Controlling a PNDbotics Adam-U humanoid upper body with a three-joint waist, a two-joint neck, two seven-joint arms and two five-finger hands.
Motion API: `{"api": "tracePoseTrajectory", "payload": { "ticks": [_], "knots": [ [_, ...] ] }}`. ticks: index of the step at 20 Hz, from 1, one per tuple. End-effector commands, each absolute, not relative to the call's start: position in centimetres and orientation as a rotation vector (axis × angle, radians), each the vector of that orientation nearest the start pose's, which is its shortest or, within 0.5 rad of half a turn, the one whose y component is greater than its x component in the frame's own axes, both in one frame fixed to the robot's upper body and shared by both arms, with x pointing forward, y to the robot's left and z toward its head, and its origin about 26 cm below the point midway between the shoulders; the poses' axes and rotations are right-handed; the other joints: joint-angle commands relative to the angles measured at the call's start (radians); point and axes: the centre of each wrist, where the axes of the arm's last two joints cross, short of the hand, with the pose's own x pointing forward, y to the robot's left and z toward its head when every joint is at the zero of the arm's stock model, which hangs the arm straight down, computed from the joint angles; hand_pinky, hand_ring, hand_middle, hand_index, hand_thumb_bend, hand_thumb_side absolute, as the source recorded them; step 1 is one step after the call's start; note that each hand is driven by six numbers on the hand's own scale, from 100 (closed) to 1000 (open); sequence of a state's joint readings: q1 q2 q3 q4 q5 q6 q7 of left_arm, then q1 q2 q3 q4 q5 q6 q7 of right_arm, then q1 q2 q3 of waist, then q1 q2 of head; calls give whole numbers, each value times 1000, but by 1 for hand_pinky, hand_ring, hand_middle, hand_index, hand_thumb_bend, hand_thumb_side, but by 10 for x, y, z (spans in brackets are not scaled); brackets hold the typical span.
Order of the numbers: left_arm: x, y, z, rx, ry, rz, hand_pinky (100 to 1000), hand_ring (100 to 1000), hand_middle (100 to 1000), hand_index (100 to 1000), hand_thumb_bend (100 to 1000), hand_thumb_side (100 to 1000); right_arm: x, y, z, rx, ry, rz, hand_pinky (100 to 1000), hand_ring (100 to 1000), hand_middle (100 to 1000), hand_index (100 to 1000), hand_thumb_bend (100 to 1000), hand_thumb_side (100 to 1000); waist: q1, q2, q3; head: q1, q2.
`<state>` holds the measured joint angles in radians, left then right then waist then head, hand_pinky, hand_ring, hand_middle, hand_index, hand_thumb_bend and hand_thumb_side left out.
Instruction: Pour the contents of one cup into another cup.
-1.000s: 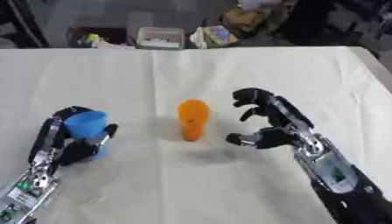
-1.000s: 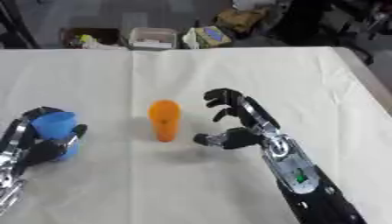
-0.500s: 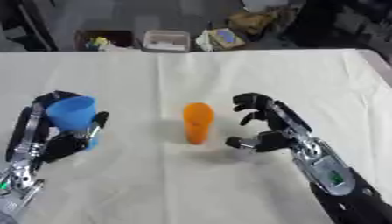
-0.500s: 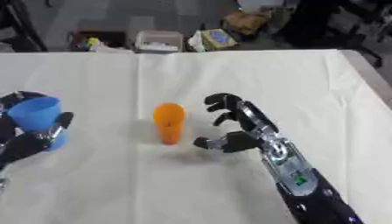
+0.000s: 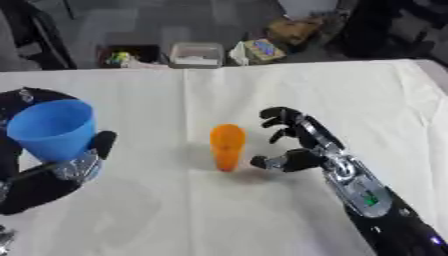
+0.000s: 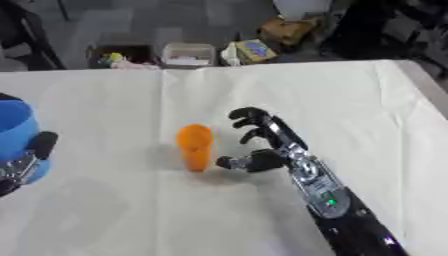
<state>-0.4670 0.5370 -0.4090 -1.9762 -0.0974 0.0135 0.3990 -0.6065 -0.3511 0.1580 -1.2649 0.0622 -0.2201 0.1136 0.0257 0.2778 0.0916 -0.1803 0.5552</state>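
An orange cup (image 5: 227,147) stands upright in the middle of the white table (image 5: 262,95). My right hand (image 5: 297,144) hangs just right of it, fingers and thumb curved toward the cup but apart from it, holding nothing. At the left my left hand (image 5: 61,172) is shut on a blue cup (image 5: 51,129), held upright and lifted above the table, its open mouth facing up. The blue cup looks empty inside.
Beyond the table's far edge, on the floor, lie a clear plastic box (image 5: 196,54), a dark bin with coloured items (image 5: 127,56) and some bags (image 5: 262,47). The table's right edge (image 5: 429,85) runs near my right arm.
My left hand has lifted the blue cup up off the table and toward the camera. The camera has tilted, shifting the whole scene. My right hand stays beside the orange cup.
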Motion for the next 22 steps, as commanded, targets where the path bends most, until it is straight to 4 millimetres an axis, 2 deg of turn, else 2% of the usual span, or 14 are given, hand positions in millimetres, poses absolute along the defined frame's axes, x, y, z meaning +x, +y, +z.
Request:
{"api": "tracePoseTrajectory", "payload": {
  "ticks": [1,5,6,7,15,18,22],
  "knots": [
    [293,179,205,222,-2453,-562,100,100,105,495,389,100,421,-260,134,-174,-2010,697,561,771,825,783,736,150,3,-21,10,-17,-14],
    [289,166,197,126,-2465,-590,100,100,105,494,385,100,425,-257,136,-164,-2018,697,560,771,824,783,743,152,9,-22,27,-31,-15],
    [288,163,196,102,-2468,-597,100,100,104,493,453,100,426,-255,137,-159,-2019,703,560,771,823,783,786,164,10,-23,30,-34,-15],
    [287,160,196,81,-2471,-600,100,100,104,493,383,100,427,-253,138,-153,-2020,710,560,770,824,782,747,154,11,-23,33,-36,-15],
    [285,150,196,10,-2474,-619,100,100,104,494,377,100,431,-243,139,-109,-2014,753,560,770,823,782,753,160,14,-26,43,-45,-17],
    [284,146,196,-16,-2472,-613,100,100,104,494,370,100,434,-229,135,-64,-1996,794,558,770,825,782,777,180,19,-28,53,-51,-18],
    [284,146,196,-22,-2467,-610,100,100,104,494,366,100,434,-224,129,-35,-1982,826,557,769,823,781,774,180,18,-29,53,-52,-16]
  ]
}}
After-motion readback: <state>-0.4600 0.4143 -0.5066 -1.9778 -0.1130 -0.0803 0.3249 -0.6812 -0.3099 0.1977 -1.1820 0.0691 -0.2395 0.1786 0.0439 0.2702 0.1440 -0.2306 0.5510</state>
